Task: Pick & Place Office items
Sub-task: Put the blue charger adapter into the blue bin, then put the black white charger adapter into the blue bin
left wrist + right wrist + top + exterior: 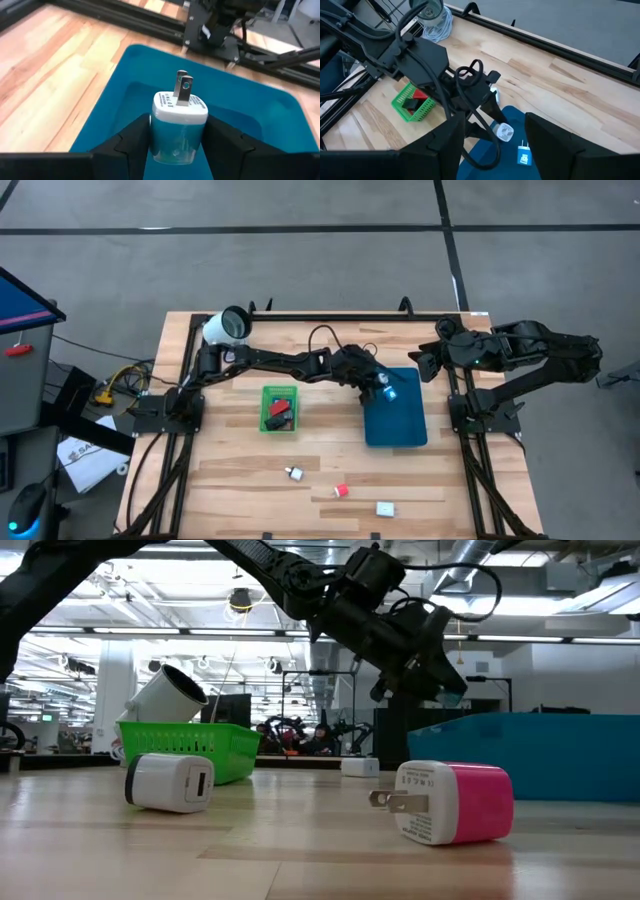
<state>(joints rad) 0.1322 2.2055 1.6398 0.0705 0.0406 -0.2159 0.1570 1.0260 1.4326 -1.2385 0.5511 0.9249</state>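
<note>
My left gripper (384, 387) reaches over the dark blue tray (400, 430) and is shut on a small charger (178, 129) with a blue body, white face and two prongs. Another small blue charger (523, 154) lies in that tray. The green tray (264, 408) holds a red item (279, 391) and a black item (279, 414). On the near table lie a white-and-black plug (294, 473), a pink charger (455, 802) and a white block (385, 508). My right gripper (428, 362) waits open at the far right, above the table. My left gripper pinches the charger's blue body (156, 140) by two opposite sides between its two fingers (134, 145). The fingers slant down toward the table's right side. The charger's white pronged face (180, 106) points away from the wrist, and it hangs clear above the blue tray's floor.
A white cylinder (228, 326) with a dark opening lies at the far left corner. A white charger (170, 783) lies on the near table. Bare wood stretches between the two trays and along the near edge.
</note>
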